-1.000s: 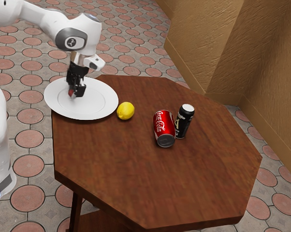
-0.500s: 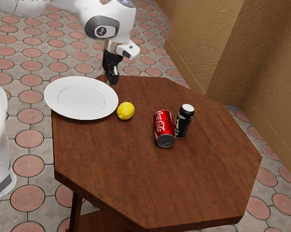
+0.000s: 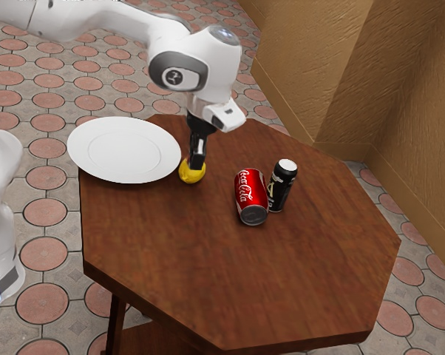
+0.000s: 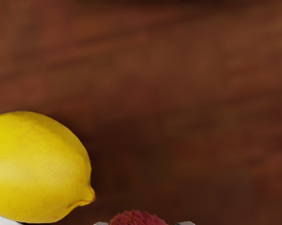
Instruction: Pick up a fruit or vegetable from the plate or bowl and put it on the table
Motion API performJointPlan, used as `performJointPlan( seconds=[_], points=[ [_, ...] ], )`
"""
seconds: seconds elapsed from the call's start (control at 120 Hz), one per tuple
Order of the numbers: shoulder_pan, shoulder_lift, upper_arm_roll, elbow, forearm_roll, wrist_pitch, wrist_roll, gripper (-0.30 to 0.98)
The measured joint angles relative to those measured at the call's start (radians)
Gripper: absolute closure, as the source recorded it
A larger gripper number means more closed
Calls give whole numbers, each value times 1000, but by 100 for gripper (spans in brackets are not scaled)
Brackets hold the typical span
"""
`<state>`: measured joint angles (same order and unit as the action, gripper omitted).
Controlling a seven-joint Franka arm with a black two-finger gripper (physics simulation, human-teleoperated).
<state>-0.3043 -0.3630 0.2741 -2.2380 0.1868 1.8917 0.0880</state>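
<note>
Nearest to me, the octagonal brown wooden table [image 3: 230, 281] is presenting its broad bare front section. Further in, a red cylindrical metal can with white lettering [image 3: 251, 194] is lying on its side, its dark end facing my way. Just beside it, towards the exterior view's right, a slimmer black metal can with a pale top [image 3: 283, 185] is standing upright.

Towards the exterior view's left, a bright yellow, oval lemon [image 3: 186, 176] is resting on the tabletop, near the plate's rim. The black two-finger gripper [image 3: 196, 166] is pointing downward at the lemon's position and partly covering it from where I am standing. Its fingers are standing apart by the width of a small, round, bumpy dark-red fruit [image 4: 138, 218] and are gripping it from two sides. The fruit is sitting at the fingertips, off the plate and beside the lemon; whether it is touching the wood, I cannot tell.

The round white plate with a wide, smooth rim [image 3: 82, 154] is resting at the table's far left corner in the exterior view. Beyond the table, the grey floor with pinkish round tiles [image 3: 45, 177] is extending to a textured tan wall [image 3: 318, 66].
</note>
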Motion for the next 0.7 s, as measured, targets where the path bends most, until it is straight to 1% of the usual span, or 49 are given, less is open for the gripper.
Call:
performJointPlan(
  seconds=[0.242,0.433,0.458,0.525,0.567,0.625,0.7],
  points=[
    [-58,5,-49,5,-30,0,0,55],
    [-82,3,-56,1,-36,0,0,55],
    [-83,3,-56,1,-37,0,0,50],
    [-92,3,-56,2,-39,0,0,32],
    [-95,4,-56,3,-40,0,-3,24],
    [-98,6,-56,5,-39,0,-8,16],
    [-99,7,-56,5,-38,0,-13,9]
  ],
)
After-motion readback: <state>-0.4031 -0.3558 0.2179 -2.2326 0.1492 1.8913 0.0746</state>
